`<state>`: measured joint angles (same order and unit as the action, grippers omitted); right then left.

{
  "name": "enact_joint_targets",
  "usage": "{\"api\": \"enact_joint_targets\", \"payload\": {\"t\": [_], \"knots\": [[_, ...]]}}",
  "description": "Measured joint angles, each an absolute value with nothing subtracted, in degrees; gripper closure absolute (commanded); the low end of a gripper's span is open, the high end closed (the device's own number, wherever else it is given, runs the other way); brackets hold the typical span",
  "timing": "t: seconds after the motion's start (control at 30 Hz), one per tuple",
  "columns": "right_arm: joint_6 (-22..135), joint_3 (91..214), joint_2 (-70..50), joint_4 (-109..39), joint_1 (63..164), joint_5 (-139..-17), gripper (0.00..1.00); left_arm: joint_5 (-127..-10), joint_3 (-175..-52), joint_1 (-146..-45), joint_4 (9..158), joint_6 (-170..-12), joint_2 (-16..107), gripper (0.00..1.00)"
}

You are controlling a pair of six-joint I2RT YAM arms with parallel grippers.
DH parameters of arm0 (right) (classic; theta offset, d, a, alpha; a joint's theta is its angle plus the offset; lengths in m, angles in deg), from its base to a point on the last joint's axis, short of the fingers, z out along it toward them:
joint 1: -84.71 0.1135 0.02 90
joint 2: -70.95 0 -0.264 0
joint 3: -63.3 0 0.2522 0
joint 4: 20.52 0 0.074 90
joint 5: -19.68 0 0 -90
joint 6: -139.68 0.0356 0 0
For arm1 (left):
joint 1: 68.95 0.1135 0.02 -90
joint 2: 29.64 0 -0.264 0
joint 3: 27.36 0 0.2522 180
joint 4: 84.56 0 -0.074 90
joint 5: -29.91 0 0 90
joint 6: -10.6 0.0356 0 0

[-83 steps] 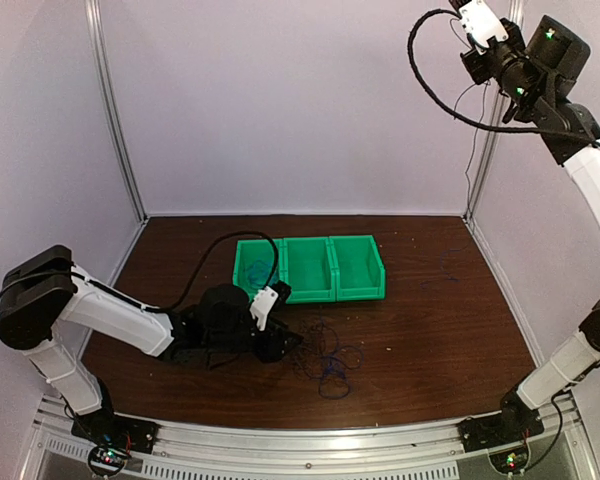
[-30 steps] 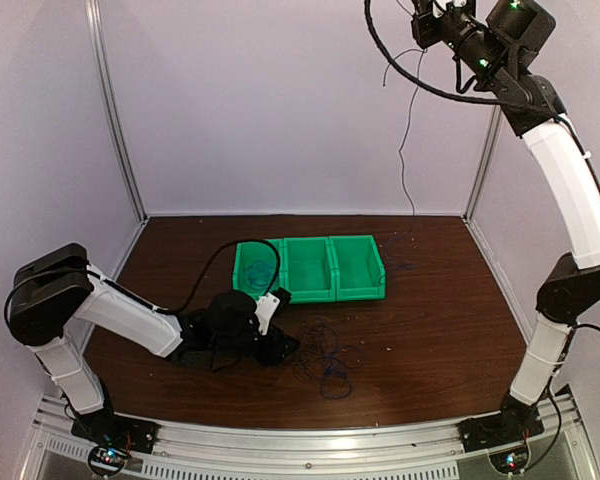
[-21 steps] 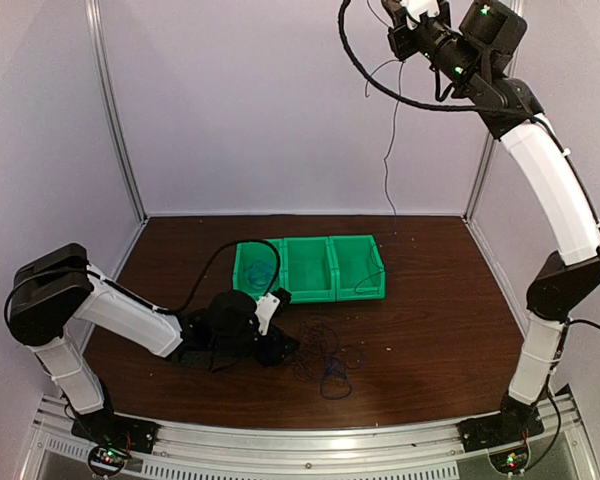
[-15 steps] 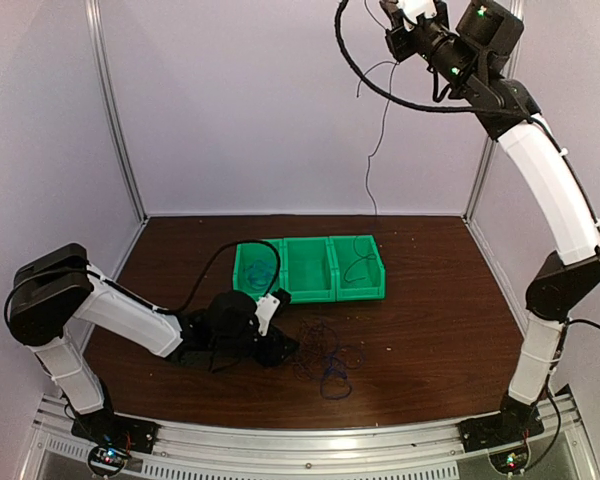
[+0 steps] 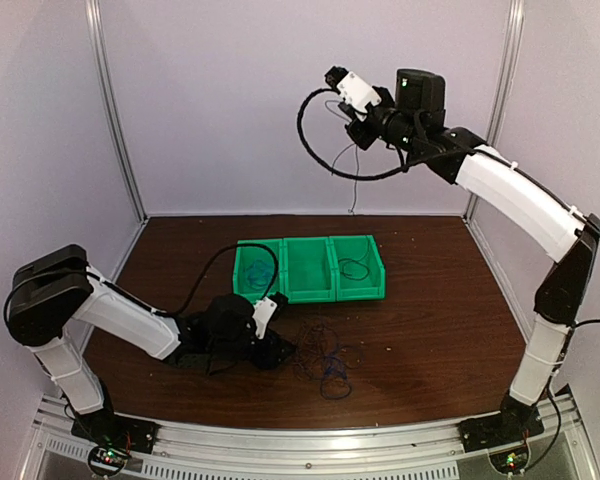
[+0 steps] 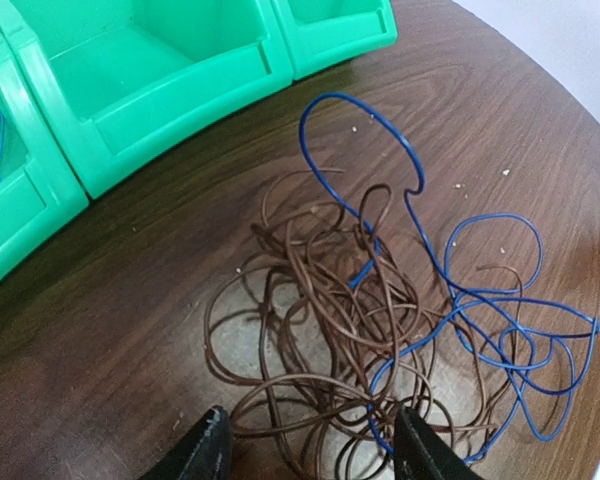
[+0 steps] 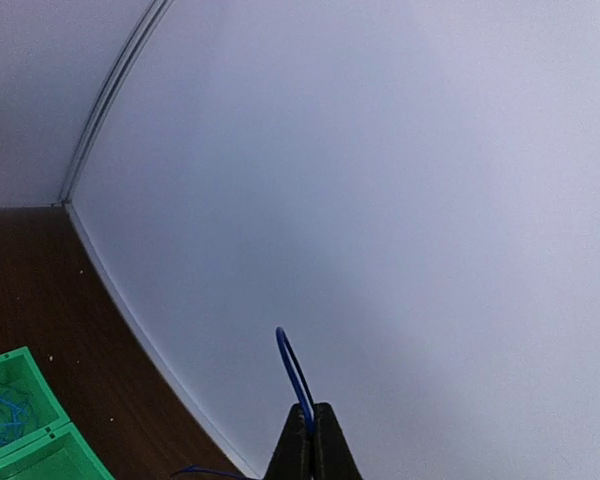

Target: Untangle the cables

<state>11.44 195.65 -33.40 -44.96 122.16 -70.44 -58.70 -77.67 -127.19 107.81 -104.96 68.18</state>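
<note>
A: So, which step is judged to be in hand?

B: The stowing of one freed strand, it is thought. The right gripper (image 7: 311,410) is held high over the far side of the table (image 5: 450,310), its jaws pressed fully together on a thin strand (image 5: 352,190). The strand is hung from it, and its lower end is laid in the right compartment of the green bin (image 5: 310,292).

A: And the left gripper (image 6: 310,455)?

B: It is set low on the table, near and left of the bin, with its jaws part open. The near edge of the tangle (image 6: 350,330) is straddled by them, but nothing is seen to be clamped.

A: What is called for next?

B: Probably the right gripper is to be brought down over that compartment and its jaws parted, so that the whole strand is dropped inside and not draped over the wall.

A: What is shown by one view and not another?

B: Only from the top view can the hanging strand and its landing place be followed, and there it is read as dark. In the right wrist view the pinched loop is shown blue. In the left wrist view the tangle is resolved into brown wires (image 6: 310,300) laced with one blue cable (image 6: 500,300), which are merged into a dark knot from above. A second blue cable (image 5: 258,268) is seen in the left compartment.
</note>
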Motion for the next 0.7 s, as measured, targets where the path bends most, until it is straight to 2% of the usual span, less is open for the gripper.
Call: {"api": "enact_joint_targets", "payload": {"t": [0.3,0.7], "knots": [[17.1,171.3,-27.0,-43.8,119.7,-75.4,1.00,-58.3,-74.7,-127.2,108.7,-105.8,66.4,0.43],[26.8,155.6,-20.3,-42.1,115.7,-84.7,1.00,-58.2,-74.6,-127.2,109.1,-105.9,66.4,0.43]]}}
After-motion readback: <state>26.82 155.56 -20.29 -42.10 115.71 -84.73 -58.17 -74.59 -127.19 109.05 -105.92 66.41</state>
